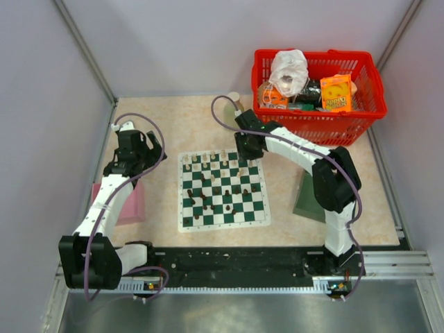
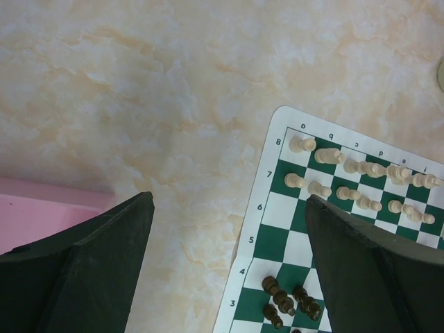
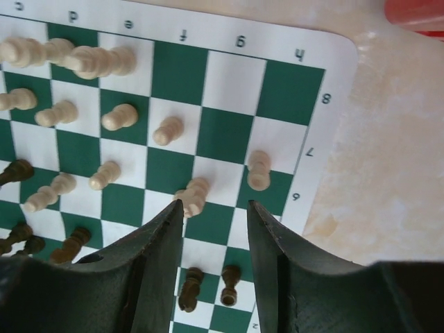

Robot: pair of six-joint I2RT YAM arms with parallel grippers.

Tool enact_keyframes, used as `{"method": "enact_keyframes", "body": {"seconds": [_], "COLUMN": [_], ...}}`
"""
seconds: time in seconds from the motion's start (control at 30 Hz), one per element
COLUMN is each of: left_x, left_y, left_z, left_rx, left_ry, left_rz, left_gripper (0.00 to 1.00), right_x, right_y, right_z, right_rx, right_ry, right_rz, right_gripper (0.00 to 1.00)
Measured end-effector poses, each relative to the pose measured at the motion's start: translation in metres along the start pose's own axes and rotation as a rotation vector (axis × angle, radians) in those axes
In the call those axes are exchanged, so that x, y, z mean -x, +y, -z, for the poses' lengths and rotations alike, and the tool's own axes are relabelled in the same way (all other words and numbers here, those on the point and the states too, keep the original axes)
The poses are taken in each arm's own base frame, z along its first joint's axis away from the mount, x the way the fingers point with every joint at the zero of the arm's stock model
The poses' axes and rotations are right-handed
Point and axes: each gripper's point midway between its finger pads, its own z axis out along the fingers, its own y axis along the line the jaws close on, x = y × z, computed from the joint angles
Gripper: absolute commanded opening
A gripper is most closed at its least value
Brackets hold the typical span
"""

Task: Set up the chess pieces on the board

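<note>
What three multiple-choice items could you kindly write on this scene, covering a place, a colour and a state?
1. Where is the red basket? A) far right corner of the table B) near left corner C) dead centre
2. The board has dark squares of: A) black B) green C) blue
3. The left end effector is: A) shut on a pawn B) open, empty C) shut on a rook

Answers: A, it sits at the far right edge; B, green-and-white checks; B, jaws wide apart, nothing between.
</note>
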Motion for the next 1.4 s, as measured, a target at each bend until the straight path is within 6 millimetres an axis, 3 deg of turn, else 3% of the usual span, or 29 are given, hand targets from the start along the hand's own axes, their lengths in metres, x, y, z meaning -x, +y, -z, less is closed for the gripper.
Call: {"method": "enact_keyframes", "body": {"seconds": [0.23, 0.53, 0.7, 0.97, 1.2, 1.4], "left_x": [0.000, 0.003, 0.006, 0.011, 0.009, 0.010], "left_y": [0.000, 0.005, 0.005, 0.006, 0.014, 0.018], "left_z": [0.000, 0.001, 0.005, 0.011, 0.012, 0.012], "left_rx": [0.002, 0.019, 0.020, 0.021, 0.041, 0.050], "left_ry": [0.000, -0.012, -0.026, -0.051, -0.050, -0.054], "left_rz": [0.000, 0.004, 0.006, 0.009, 0.020, 0.028], "left_gripper": [0.95, 0.95, 0.95, 0.96, 0.96, 0.96], "right_x": [-0.004, 0.014, 0.005, -0.018, -0.012, -0.019], "right_y": [0.044, 0.102, 0.130, 0.139, 0.143, 0.141], "right_z": [0.008, 0.030, 0.020, -0.007, -0.010, -0.020], "right_rx": [0.085, 0.212, 0.247, 0.240, 0.241, 0.231], "right_ry": [-0.022, -0.093, -0.081, -0.006, -0.011, 0.016], "right_rz": [0.063, 0.127, 0.171, 0.209, 0.220, 0.227], "right_gripper": [0.42, 0.41, 0.38, 0.37, 0.34, 0.34]}}
